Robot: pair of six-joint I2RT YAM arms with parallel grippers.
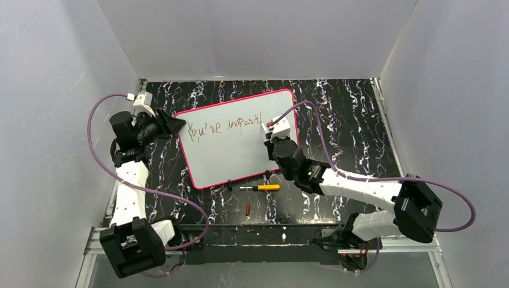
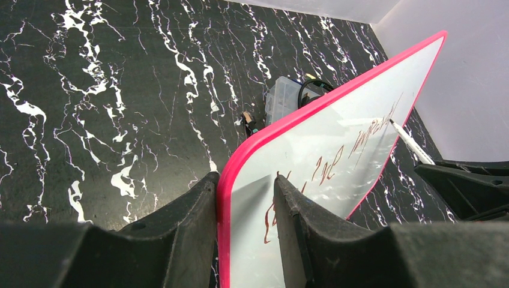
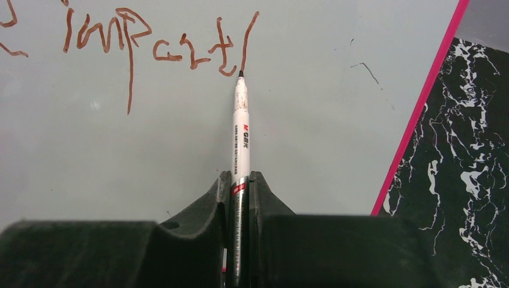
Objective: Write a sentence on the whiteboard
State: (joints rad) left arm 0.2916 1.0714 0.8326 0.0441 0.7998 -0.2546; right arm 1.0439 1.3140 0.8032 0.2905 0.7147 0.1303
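The top view alone shows the whole whiteboard (image 1: pixel 240 141) propped up at a slant on the black marbled table (image 1: pixel 348 120). Its long axis runs from 9 toward 3 o'clock, tipped slightly toward 2. At 6 o'clock of the board lie a yellow-handled screwdriver (image 1: pixel 264 187) and, nearer the arms, a small red cap (image 1: pixel 248 209); neither wrist view shows them.

The left wrist view shows the left gripper (image 2: pixel 246 186) clamped on the board's pink rim at its 9 o'clock corner, one finger on each face. Only this view shows a clear plastic box (image 2: pixel 282 99) behind the rim; its contents cannot be made out.

The right wrist view shows the right gripper (image 3: pixel 240 180) clamped on a white marker (image 3: pixel 240 138). The marker's long axis points to 12 o'clock, and its tip touches the foot of the last stroke. The sentence (image 3: pixel 120 36) runs from 9 to 3 o'clock across the board's upper half, reddish-brown, so far reading roughly "You've impart".
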